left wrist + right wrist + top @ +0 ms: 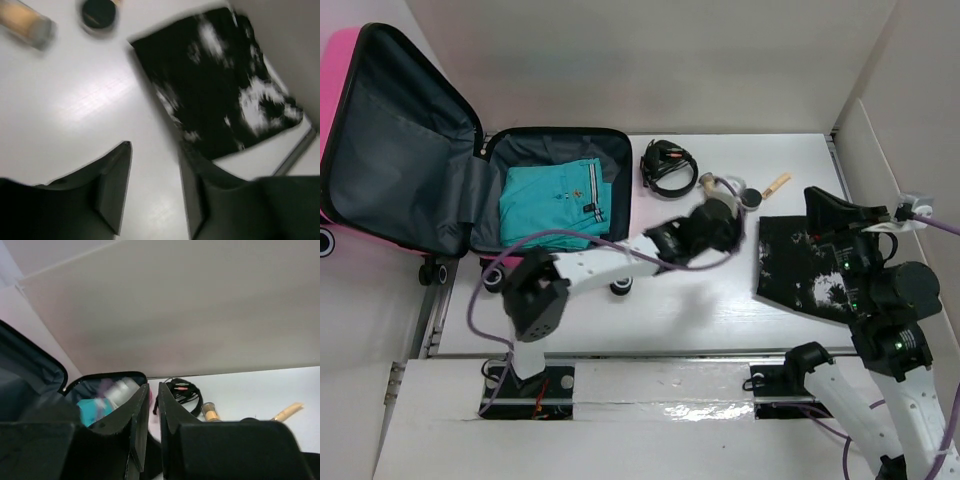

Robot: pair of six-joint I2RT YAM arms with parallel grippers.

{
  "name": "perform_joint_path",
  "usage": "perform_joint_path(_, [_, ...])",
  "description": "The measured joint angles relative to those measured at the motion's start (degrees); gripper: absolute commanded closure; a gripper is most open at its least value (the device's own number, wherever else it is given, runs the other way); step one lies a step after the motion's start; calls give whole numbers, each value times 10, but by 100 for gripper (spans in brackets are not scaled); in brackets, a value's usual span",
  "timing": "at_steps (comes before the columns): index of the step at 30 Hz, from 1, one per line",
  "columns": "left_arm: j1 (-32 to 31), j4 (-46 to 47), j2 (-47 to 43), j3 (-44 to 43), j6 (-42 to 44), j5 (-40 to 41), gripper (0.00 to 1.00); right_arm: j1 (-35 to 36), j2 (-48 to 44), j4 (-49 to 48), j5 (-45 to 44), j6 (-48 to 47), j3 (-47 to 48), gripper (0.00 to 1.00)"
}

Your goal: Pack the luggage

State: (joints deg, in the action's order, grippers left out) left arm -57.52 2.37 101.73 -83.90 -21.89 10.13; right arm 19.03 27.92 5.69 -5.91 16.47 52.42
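Note:
The hot-pink luggage lies open at the far left, its dark grey lined lid tilted back. A folded teal garment lies in its base; the case also shows in the right wrist view. A black garment with white print lies flat on the table at the right and fills the upper right of the left wrist view. My left gripper is open and empty over bare table just left of that garment. My right gripper is shut and empty, raised above the garment's far edge.
A pair of black headphones lies behind the left gripper, right of the luggage. A small capped bottle, a round black compact and a tan stick lie at the back. A raised wall borders the right.

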Motion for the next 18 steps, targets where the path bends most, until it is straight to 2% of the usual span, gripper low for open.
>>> perform_joint_path(2, [-54,21,51,0,-21,-3,38,0,-5,7,-9,-1,9,80])
perform_joint_path(5, [-111,32,123,-3,-43,-19,29,0,-6,36,-20,-3,8,79])
perform_joint_path(8, [-132,36,182,-7,-58,-50,29,0,-12,65,-29,-6,-2,79])
perform_joint_path(16, [-118,56,257,-73,-72,-76,34,0,-21,92,-29,-13,-12,77])
perform_joint_path(18, [-114,66,269,-92,-72,-78,42,0,-20,93,-23,-13,-17,77])
